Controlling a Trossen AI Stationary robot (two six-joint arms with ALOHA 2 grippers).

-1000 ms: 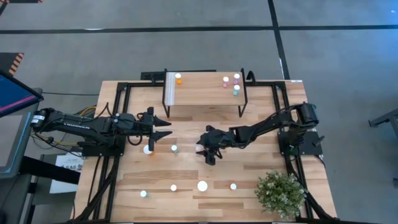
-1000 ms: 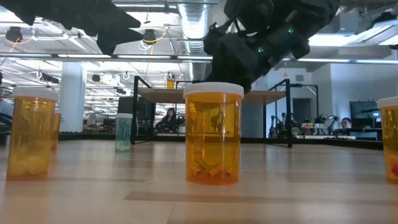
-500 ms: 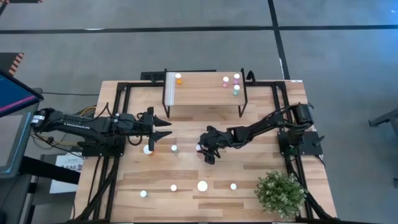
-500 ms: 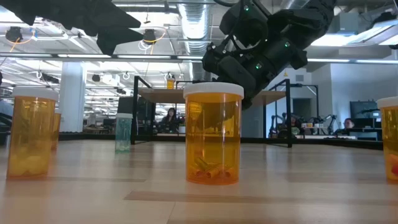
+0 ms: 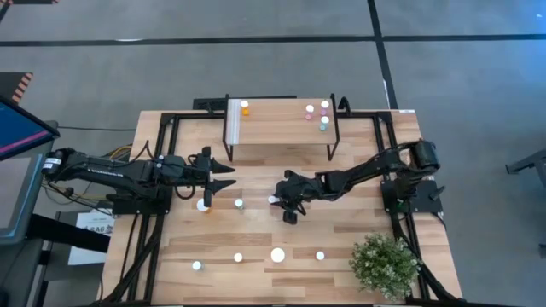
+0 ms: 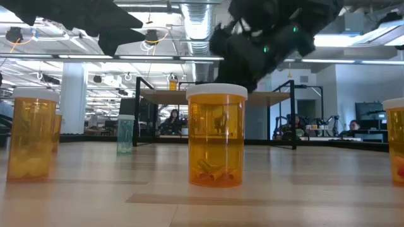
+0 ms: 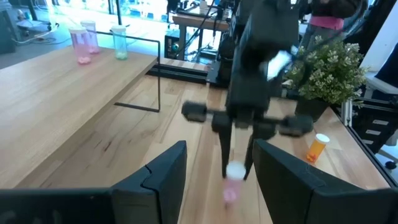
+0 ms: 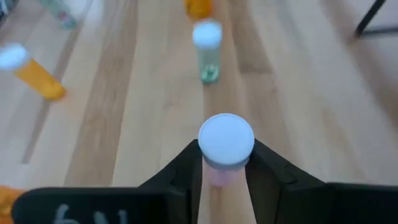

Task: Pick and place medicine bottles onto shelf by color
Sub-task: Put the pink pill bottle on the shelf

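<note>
Black fingers of the right gripper press against both sides of a pink bottle, its white cap standing just above the fingertips; the grip is closed tight on the bottle, which the left wrist view shows hanging between the fingers above the bare wood. In the high view this gripper sits near the middle of the worktop, in front of the shelf, with its arm reaching in from the right edge. Just beyond the held bottle stands a teal bottle, then an orange bottle farther on, and another orange one shows tilted off to the side. The left gripper waits over the left part of the worktop, its fingers spread wide with nothing between them, an orange bottle with a white cap just beside it below. On the shelf an orange bottle stands near the white end panel, while pink bottles and a teal one cluster at the other end. Four more white-capped bottles line the near part of the worktop, beside a bushy plant at the corner.
</note>
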